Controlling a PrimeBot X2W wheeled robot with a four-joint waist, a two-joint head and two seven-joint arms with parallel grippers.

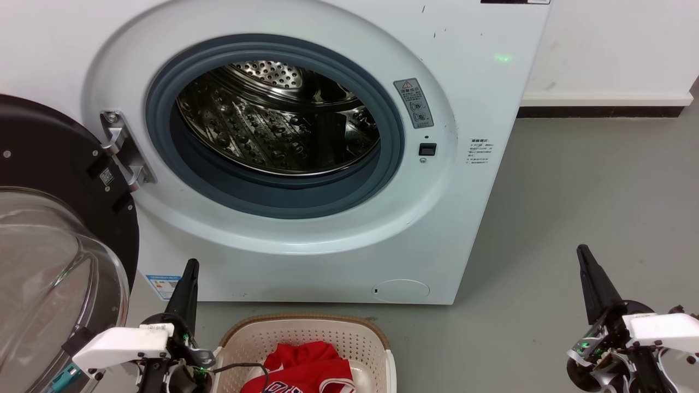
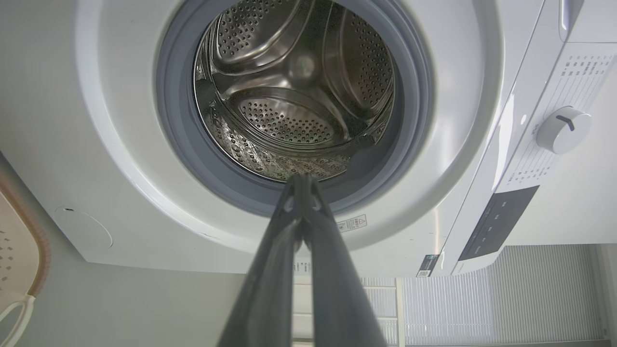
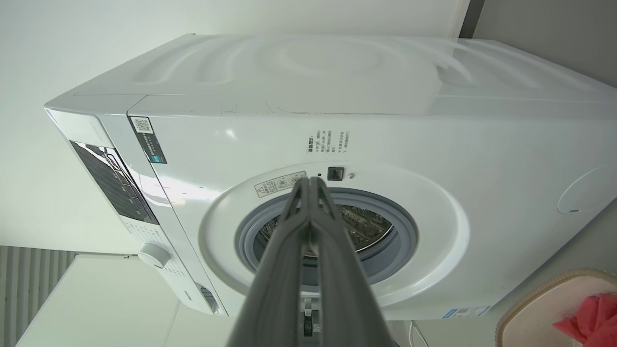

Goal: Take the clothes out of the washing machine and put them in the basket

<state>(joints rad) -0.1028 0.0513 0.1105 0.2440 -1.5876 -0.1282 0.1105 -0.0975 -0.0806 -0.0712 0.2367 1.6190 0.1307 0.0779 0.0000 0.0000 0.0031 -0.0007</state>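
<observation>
Left claw (image 1: 190,268) stands low in the head view, its two dark fingers (image 1: 183,300) pressed together and pointing up, with nothing between them. The left wrist view (image 2: 302,179) shows the same: the tips meet, and they line up with the lower edge of the grey ring (image 2: 168,120) around the washer's mouth. Right claw (image 1: 583,252) stands well off to the other side over bare grey floor (image 1: 573,207), also closed tight and holding nothing. Its own wrist view (image 3: 311,181) shows the tips meeting just left of the latch on the washer front.

Just to the right of the left claw's base sits the basket (image 1: 306,318), between the two claws but far nearer the left one. The clothes (image 1: 306,363) lie bunched inside it, red with white lettering, below and to the right of the left claw's tip. A thin black cable (image 1: 246,365) runs from that claw's wrist over the basket's edge. In the right wrist view the basket (image 3: 540,295) sits low and to the right of the fingers, with red cloth (image 3: 593,318) in it.

Ahead of both claws, beyond their tips, stands the washer (image 1: 480,82). Its steel drum (image 1: 273,125) lies up and right of the left claw, and up and left of the right claw. The door (image 1: 49,153) hangs open to the left of the left claw, its glass bowl just beside that claw's white wrist.
</observation>
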